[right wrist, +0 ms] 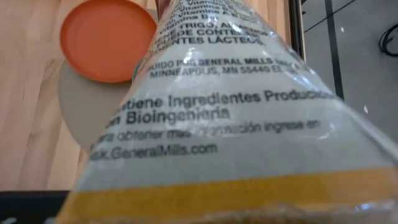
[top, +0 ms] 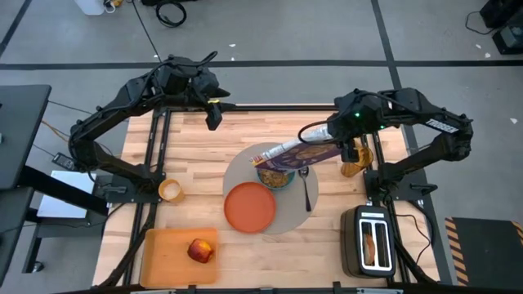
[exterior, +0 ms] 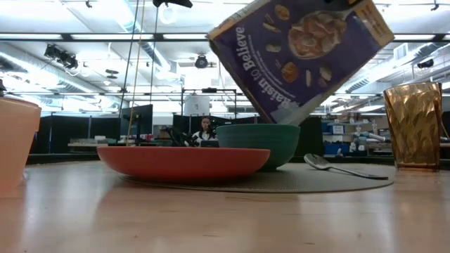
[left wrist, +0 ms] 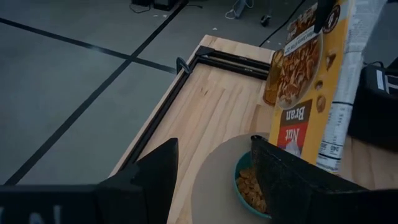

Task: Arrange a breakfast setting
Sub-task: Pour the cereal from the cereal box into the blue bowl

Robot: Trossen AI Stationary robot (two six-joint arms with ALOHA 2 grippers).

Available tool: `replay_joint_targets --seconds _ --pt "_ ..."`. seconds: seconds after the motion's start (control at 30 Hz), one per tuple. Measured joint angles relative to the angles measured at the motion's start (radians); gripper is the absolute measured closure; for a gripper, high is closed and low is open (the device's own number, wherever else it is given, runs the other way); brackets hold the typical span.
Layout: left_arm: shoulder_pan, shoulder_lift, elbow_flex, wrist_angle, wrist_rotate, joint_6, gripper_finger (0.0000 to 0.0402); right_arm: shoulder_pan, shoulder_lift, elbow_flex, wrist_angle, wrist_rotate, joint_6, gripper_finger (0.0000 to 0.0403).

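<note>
A round grey placemat point(top: 290, 214) in the middle of the table carries an orange plate point(top: 250, 207), a teal bowl point(top: 276, 178) with cereal in it point(left wrist: 249, 186), and a metal spoon point(top: 306, 192). My right gripper point(top: 331, 131) is shut on a purple and yellow cereal box point(top: 294, 151), which is tilted above the bowl. Over the table's far edge, my left gripper point(left wrist: 214, 186) hangs open with nothing between its fingers. A small yellow cup point(top: 171, 190) stands left of the placemat. A red apple point(top: 200, 251) lies on the orange cutting board point(top: 163, 257). My right gripper holds the cereal box by its raised end point(top: 320, 133), coming at it from the table's right and slanting down. The box fills the right wrist view and hides the fingers. It is lifted clear and tilted, its low end point(exterior: 295, 116) just above the bowl's rim.
A black-and-silver toaster point(top: 372, 241) stands at the near right, with something brown in one slot. An amber glass point(top: 353, 167) stands right of the placemat, under the right arm. Bare wood lies between the placemat and the table's far left corner.
</note>
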Motion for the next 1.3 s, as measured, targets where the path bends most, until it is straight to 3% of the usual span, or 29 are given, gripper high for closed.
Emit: replay_joint_targets --seconds 0.43,0.77,1.3 --pt "-0.037 0.001 0.000 0.023 0.001 -0.027 0.0191 0.000 -0.061 0.001 0.012 0.032 0.025 0.0240" --pt "-0.052 0.001 0.000 0.069 0.000 -0.033 0.0191 0.000 -0.051 0.000 0.000 -0.027 0.027 0.0240" --pt "-0.051 0.001 0.000 0.077 0.000 -0.049 0.0191 0.000 -0.046 0.000 -0.018 -0.013 0.018 0.0240"
